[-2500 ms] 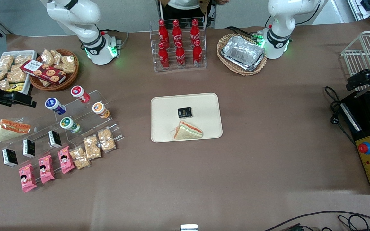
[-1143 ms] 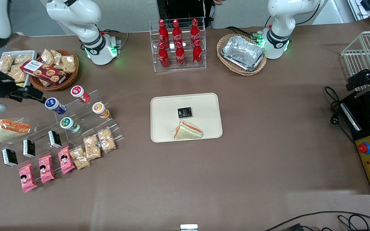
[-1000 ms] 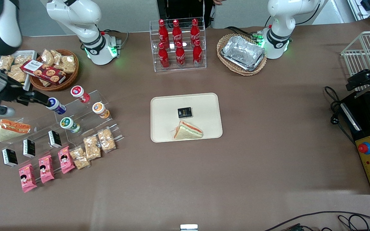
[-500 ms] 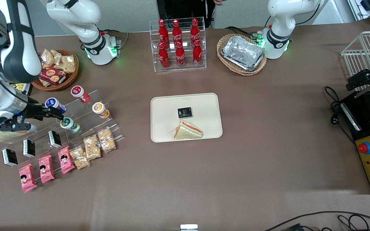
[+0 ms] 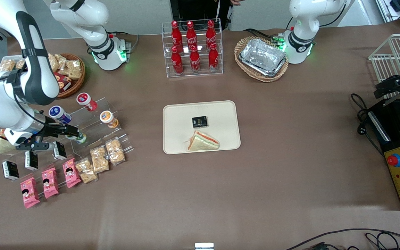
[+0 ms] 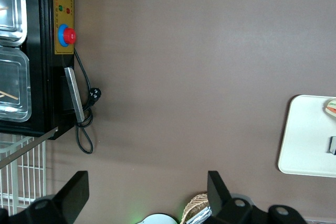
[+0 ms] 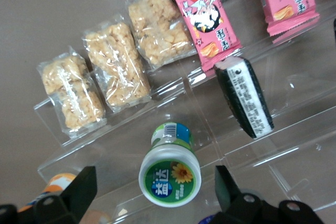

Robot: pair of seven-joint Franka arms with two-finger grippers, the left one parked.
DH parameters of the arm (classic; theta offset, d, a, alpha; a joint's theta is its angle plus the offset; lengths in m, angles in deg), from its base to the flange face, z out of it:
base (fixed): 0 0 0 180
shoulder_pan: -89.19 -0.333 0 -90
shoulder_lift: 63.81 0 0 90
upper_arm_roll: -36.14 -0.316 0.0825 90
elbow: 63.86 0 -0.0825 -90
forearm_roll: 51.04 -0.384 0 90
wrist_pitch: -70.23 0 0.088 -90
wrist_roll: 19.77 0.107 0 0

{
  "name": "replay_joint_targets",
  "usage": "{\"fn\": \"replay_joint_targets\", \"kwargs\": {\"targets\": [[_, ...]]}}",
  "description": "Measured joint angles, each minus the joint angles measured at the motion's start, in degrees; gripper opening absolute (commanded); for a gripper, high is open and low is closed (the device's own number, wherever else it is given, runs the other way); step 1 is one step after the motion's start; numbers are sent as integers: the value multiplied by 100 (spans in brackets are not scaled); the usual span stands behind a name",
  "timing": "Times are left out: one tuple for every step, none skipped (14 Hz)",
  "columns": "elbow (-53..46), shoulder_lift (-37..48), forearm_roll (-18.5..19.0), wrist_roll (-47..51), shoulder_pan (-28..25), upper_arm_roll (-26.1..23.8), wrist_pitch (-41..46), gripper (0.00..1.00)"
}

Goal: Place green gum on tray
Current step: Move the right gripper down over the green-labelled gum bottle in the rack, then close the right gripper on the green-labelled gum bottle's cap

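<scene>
Brown cloth covers the table [image 5: 290, 166]. On the clear acrylic stand [image 5: 92, 135] toward the working arm's end, the green gum [image 7: 170, 173] lies on a step, lid up. The gripper [image 5: 75, 132] hangs right above it, fingers [image 7: 79, 192] spread apart on either side, not touching. From the gum, 3 puffed-rice packs [image 7: 113, 66] lie near 5 o'clock in the front view, and the tray [image 5: 179, 114] sits well away at 3 o'clock, holding a sandwich [image 5: 202, 141].

The green gum [image 7: 169, 172] is a small white bottle with a green-ringed lid bearing a flower, lying tilted on a clear acrylic step, lid up; the gripper [image 7: 152, 195] hangs open over it. The tray [image 5: 221, 111], cream, flat, round-cornered, lies mid-table, well apart
</scene>
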Motion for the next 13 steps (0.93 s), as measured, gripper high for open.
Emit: {"fn": "replay_joint_targets", "kwargs": {"targets": [[80,2,0,-15,0,0,-77,100],[177,1,0,-28,0,0,-170,100],[312,0,0,-40,0,0,-318,100],[458,-1,0,-51,-1,0,-476,100],[565,-2,0,-63,-2,0,-583,99],[620,-1,0,-84,-2,0,-633,96],[638,-1,1,-139,-2,0,-647,91],[641,-1,1,-218,-1,0,-650,82],[641,-1,1,-273,4,1,-652,71],[641,-1,1,-342,21,2,-653,59],[641,0,1,-467,51,2,-653,49],[641,1,1,-609,84,3,-653,48],[640,5,1,-744,111,5,-653,48]]}}
